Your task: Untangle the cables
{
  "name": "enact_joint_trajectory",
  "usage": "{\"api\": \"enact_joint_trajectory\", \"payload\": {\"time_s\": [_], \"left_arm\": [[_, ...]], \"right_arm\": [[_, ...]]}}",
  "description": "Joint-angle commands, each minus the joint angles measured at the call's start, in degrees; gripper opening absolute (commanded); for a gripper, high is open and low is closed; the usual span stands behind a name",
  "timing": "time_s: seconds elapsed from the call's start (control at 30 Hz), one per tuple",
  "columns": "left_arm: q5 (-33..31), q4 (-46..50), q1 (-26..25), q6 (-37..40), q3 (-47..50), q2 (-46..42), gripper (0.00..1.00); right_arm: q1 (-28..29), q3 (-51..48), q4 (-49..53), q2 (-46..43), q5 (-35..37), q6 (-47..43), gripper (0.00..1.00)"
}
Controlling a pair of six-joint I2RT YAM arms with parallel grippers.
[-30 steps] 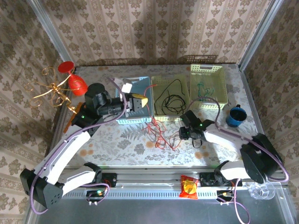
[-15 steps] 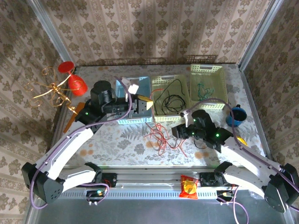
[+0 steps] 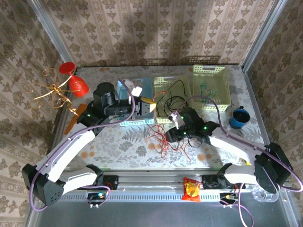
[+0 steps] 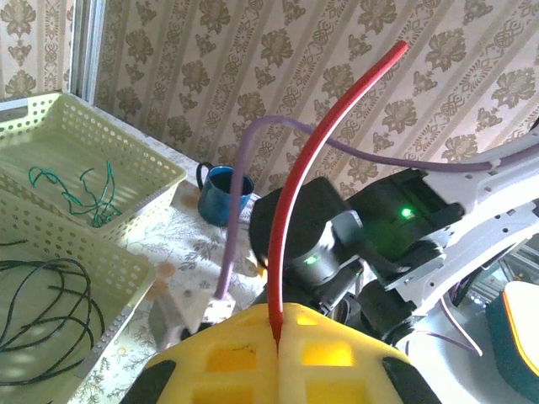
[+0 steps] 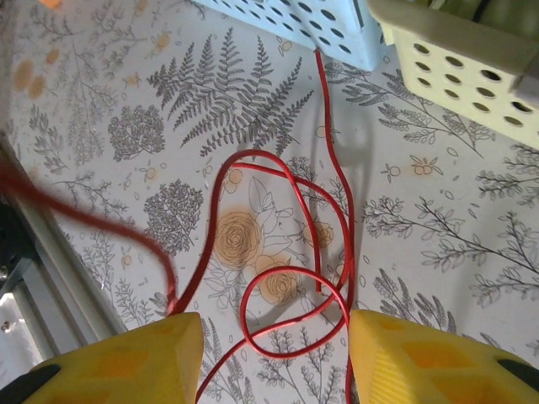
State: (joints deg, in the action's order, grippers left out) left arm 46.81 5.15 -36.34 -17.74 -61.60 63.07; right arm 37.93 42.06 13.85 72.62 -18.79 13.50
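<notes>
your left claw (image 4: 276,341) is clamped tight on one red cable (image 4: 296,189), which rises from between its yellow fingers, up over the baskets on the table's far side. your right claw (image 5: 274,337) hangs spread wide above the loose red loops (image 5: 282,244) lying near the middle of the table's near edge. black cables (image 3: 173,101) sit in the middle basket (image 3: 185,79), green cables (image 3: 204,90) in the basket (image 3: 208,69) toward the far right corner.

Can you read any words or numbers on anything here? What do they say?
No words or numbers can be read anywhere.
The red and yellow packet at the near edge has some print on it, but it is too small and blurred to read.
The blue mug shows no writing.
</notes>
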Motion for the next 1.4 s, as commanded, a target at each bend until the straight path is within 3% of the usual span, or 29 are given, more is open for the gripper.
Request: {"api": "enact_joint_trajectory", "payload": {"time_s": [0.0, 0.37, 0.7, 1.03, 1.17, 1.23, 1.37], "left_arm": [[-0.31, 0.57, -0.49, 1.39, -0.27, -1.61, 0.00], [-1.10, 1.24, -0.75, 1.66, -1.74, -5.26, 0.00], [-1.61, 3.74, -1.10, 3.44, -3.76, -4.72, 0.00], [-2.67, 3.45, -1.98, 3.65, -1.84, -4.35, 0.00], [-5.06, 4.59, -2.06, 4.83, -1.48, -5.07, 0.00], [-8.93, 4.46, -1.98, 6.13, -1.31, -6.48, 0.00], [-17.73, 3.55, -1.34, 8.65, -2.00, -10.00, 0.00]], "right_arm": [[1.17, 3.01, -1.27, 3.73, -0.82, -1.58, 0.49], [1.18, 5.37, -1.38, 12.92, 5.68, 1.80, 0.43], [2.65, 7.46, 3.71, 18.69, 3.84, 0.12, 0.48], [8.74, 13.78, 9.38, 27.23, 14.59, -0.98, 0.47], [10.43, 14.32, 12.32, 29.71, 20.98, -0.03, 0.35], [10.76, 13.89, 13.26, 30.29, 23.03, 1.07, 0.25], [10.55, 12.26, 13.66, 30.53, 25.47, 4.05, 0.17]]}}
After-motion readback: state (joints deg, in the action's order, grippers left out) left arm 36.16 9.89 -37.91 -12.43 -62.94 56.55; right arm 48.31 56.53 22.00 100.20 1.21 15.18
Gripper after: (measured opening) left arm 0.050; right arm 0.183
